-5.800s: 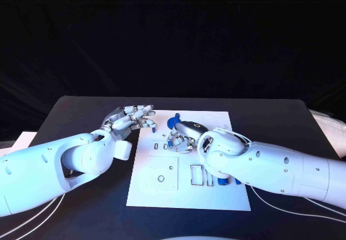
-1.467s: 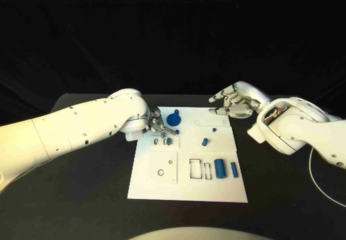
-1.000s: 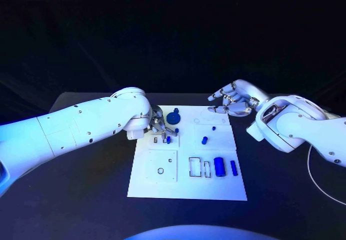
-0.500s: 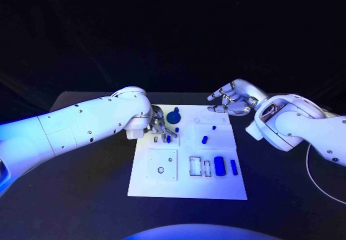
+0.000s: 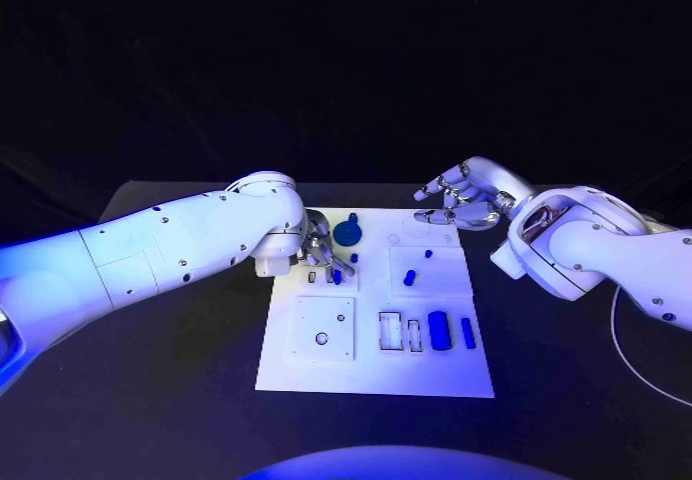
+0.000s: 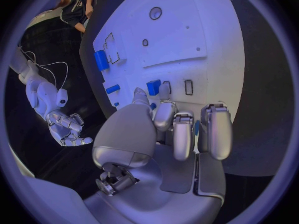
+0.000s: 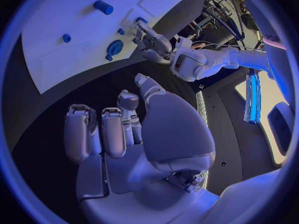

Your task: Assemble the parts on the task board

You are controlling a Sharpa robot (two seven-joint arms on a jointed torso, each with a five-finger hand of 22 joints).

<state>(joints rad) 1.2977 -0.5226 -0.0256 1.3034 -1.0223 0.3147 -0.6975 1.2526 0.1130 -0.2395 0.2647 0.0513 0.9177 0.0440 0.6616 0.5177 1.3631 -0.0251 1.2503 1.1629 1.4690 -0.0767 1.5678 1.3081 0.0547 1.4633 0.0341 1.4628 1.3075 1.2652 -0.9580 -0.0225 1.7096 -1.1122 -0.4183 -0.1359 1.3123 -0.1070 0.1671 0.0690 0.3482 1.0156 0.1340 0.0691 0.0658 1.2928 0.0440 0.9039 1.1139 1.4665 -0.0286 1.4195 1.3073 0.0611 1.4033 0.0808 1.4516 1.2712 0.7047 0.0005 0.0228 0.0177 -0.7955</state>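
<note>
The left hand (image 5: 320,258) was bent down over the far-left part of the task board (image 5: 378,372), its fingers (image 6: 176,134) curled together with their tips at a small blue part (image 6: 153,87) by the row of little slots; the left wrist view showed that part just ahead of the fingertips, touching or nearly so, where the head view showed it too, and whether the part was truly pinched I could not tell. The right hand (image 5: 464,198) hung above the far right corner of the board with its fingers loosely curled and nothing in them, which the right wrist view confirmed, its fingers (image 7: 112,132) bent inward over bare black table (image 5: 173,400). Farther out on the board, the head view showed a round blue knob (image 5: 348,232) at the far edge, a short blue peg (image 5: 410,277) near the middle, and a thick blue cylinder (image 5: 438,331) beside a thinner blue pin (image 5: 467,333) towards the near right. Compared with half a second earlier, both hands sat almost where they had been and the loose parts had not moved.
</note>
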